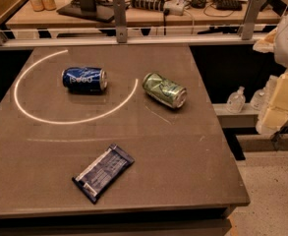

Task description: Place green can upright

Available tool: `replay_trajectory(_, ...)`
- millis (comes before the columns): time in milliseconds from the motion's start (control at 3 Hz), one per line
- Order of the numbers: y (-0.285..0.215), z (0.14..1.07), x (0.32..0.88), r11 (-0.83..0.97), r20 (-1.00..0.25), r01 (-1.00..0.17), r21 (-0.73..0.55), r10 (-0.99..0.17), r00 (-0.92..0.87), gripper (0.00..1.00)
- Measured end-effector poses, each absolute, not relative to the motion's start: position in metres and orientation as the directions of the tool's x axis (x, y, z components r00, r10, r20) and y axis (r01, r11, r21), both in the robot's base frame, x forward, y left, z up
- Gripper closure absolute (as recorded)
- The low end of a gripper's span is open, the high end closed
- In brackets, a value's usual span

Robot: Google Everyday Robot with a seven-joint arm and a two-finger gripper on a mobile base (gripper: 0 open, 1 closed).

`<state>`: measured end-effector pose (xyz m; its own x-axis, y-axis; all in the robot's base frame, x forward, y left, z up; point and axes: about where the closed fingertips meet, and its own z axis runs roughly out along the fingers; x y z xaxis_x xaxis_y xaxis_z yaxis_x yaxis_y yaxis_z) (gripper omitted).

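Green can [164, 89] lying on side, table [183, 171] centre-right, silver top facing near-right; needs standing up. Blue can [84, 79] well apart. Arm [283, 97] off right edge; gripper there, opening cannot tell.

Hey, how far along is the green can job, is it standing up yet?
Done: nothing so far. The green can lies on its side on the table, right of the blue can. In hand: nothing. The gripper is at the right edge of the view, beyond the table and well apart from the can. Left: everything, that is reaching over, grasping the green can and setting it upright.
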<state>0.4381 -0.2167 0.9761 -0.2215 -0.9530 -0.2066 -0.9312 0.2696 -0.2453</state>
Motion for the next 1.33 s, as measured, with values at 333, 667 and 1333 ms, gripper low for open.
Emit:
replay_trajectory(333, -0.217, 0.976, 0.438, 0.273, -0.206, -0.930, -0.245, -0.952, -0.225, 0.00)
replay_trajectory(667, -0.214, 0.974, 0.448, 0.368, -0.197, -0.901, -0.231, -0.924, -0.327, 0.00)
replay_trajectory(1333, -0.181, 0.929, 0.513, 0.609, -0.213, -0.786, -0.103, -0.786, -0.581, 0.00)
